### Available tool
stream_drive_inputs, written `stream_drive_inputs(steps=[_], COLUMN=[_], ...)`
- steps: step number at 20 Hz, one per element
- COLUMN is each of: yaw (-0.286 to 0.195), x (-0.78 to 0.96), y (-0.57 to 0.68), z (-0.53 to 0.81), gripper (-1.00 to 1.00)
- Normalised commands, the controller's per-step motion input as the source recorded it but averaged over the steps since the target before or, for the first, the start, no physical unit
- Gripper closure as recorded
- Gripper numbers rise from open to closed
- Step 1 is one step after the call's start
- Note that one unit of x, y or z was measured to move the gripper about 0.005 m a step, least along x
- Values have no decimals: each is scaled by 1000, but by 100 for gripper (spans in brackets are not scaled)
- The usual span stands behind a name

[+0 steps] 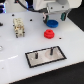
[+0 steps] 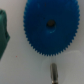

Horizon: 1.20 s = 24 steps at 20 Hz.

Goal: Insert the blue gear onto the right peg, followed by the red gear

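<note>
Claw (image 1: pixel 53 19) over blue gear (image 1: pixel 53 22); its fingers are apart.
Your blue gear lies flat on the white surface (image 1: pixel 15 55) beyond the red gear (image 1: pixel 48 34): light, stiff, slick plastic; take it across the toothed rim.

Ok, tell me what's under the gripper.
The blue gear lies under the gripper, flat on the white table. Its far side is not covered by the gripper; whether the fingers touch it is unclear.

White arm housing (image 1: pixel 52 10) with blue trim, dark cable above.
</note>
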Motion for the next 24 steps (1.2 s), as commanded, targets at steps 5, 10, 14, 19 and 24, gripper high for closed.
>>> stream_drive_inputs(steps=[5, 10, 14, 19, 24], yaw=[0, 0, 0, 0, 0], x=[-227, -176, -157, 85, 430], y=[-38, 99, 106, 10, -86], z=[-390, -203, -89, 135, 496], gripper=[100, 100, 100, 100, 100])
